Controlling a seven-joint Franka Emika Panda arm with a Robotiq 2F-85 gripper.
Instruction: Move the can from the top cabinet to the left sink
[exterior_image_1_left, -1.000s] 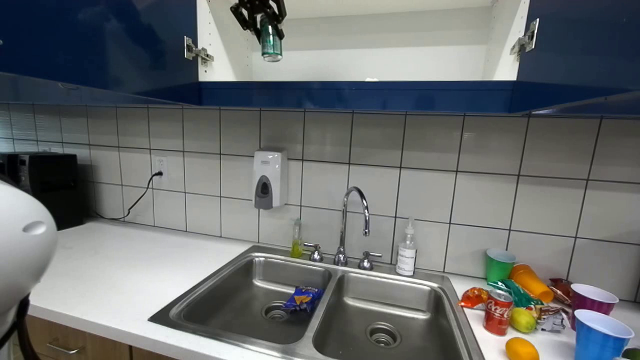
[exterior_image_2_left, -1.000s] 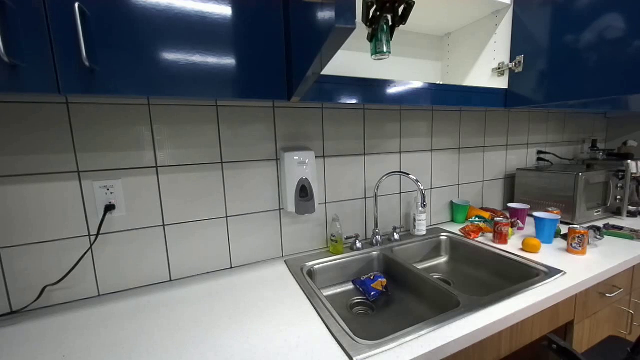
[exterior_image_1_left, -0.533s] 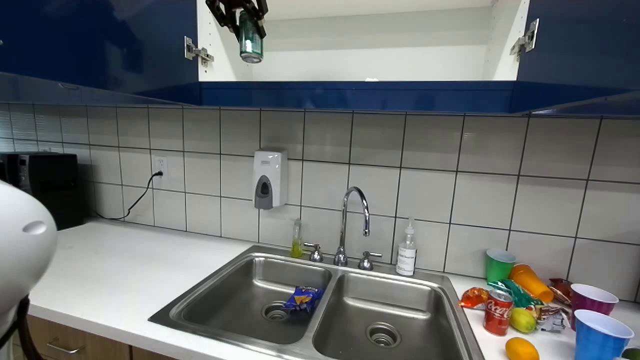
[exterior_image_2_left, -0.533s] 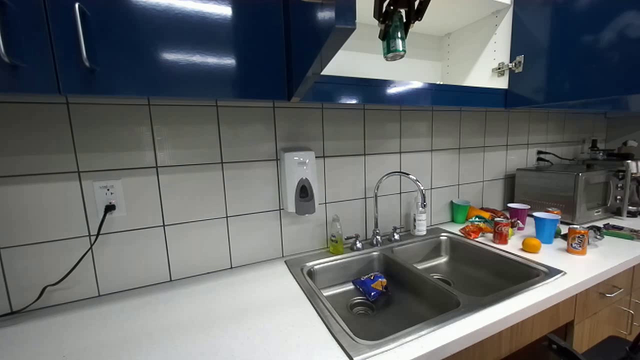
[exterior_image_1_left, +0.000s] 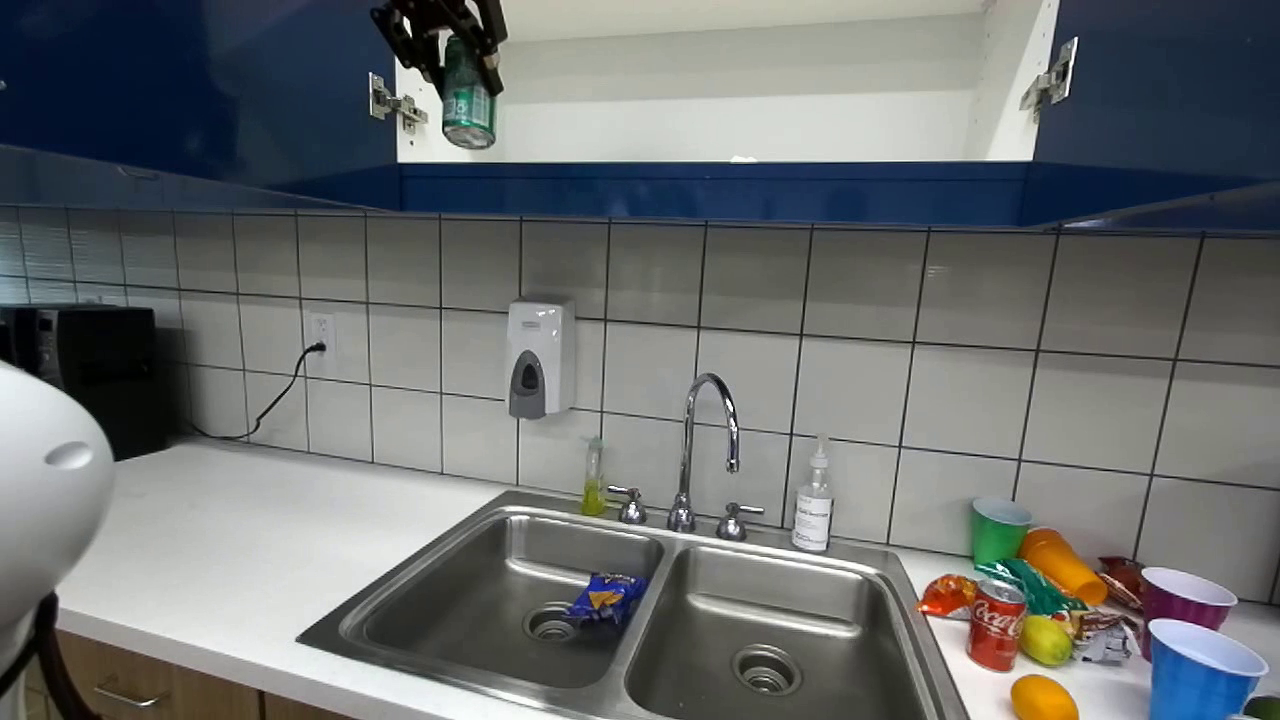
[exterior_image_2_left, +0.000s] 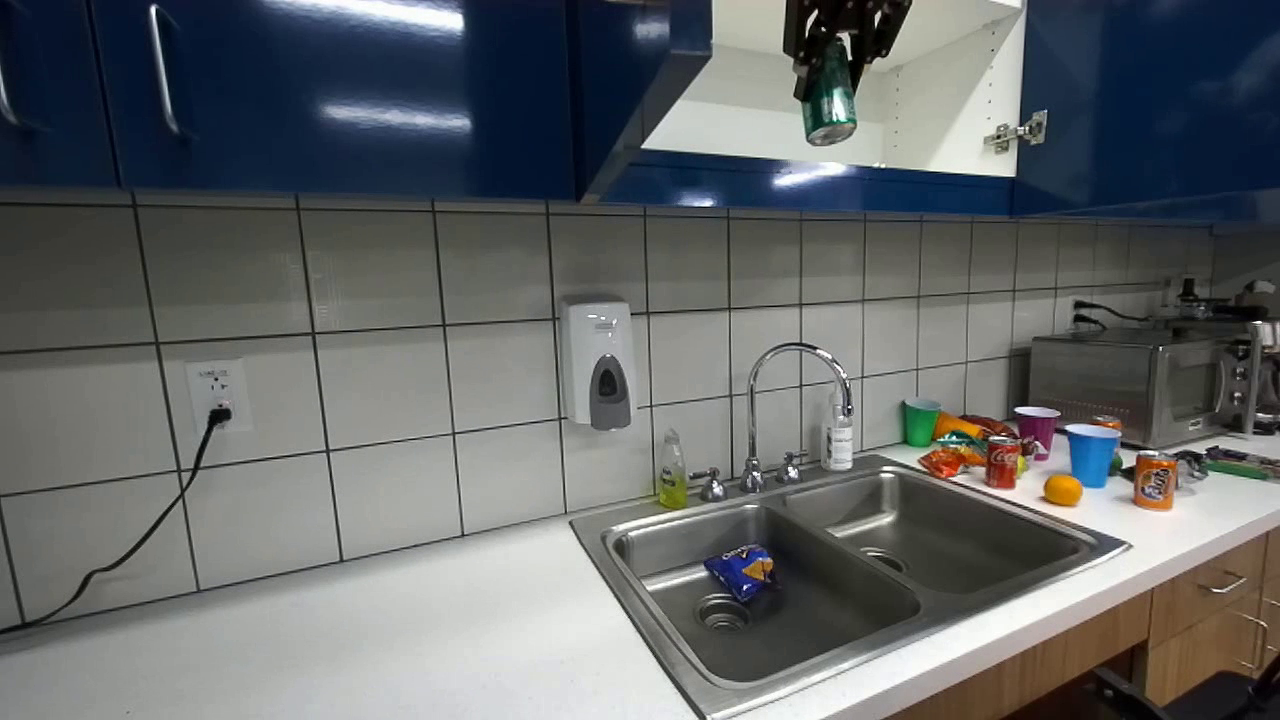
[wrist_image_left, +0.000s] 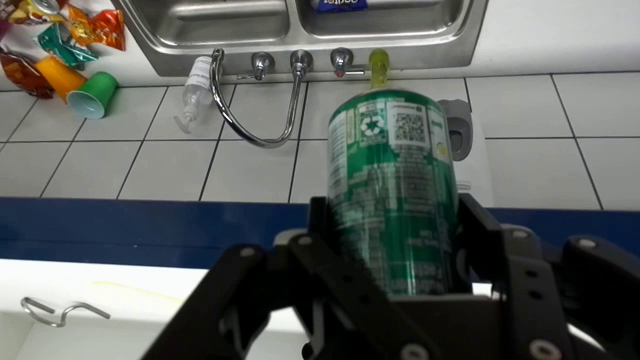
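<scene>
My gripper (exterior_image_1_left: 467, 82) is shut on the green can (exterior_image_1_left: 468, 120), its fingers on either side of it. The can hangs slightly tilted in front of the top cabinet (exterior_image_1_left: 715, 187), whose blue doors stand wide apart around a white interior. In an exterior view the can (exterior_image_2_left: 830, 108) overlaps the cabinet opening. In the wrist view the can's printed side (wrist_image_left: 392, 150) fills the middle and sticks out past the fingertips. Well below lies the left sink (exterior_image_1_left: 450, 612), with a blue-and-yellow bag (exterior_image_1_left: 608, 597) in it by the drain.
A curved faucet (exterior_image_2_left: 755, 420) rises behind the sink's divider. On the tiled wall hangs a soap dispenser (exterior_image_1_left: 541, 358). Two bottles stand at the back rim, one a white soap bottle (exterior_image_1_left: 814, 505). Cups, wrappers and a red can (exterior_image_1_left: 996, 625) crowd the counter beyond the right basin.
With the can held, my gripper has come outward from the cabinet and somewhat lower. It shifted left in an exterior view, right in another, and appears larger. The sink area is unchanged.
</scene>
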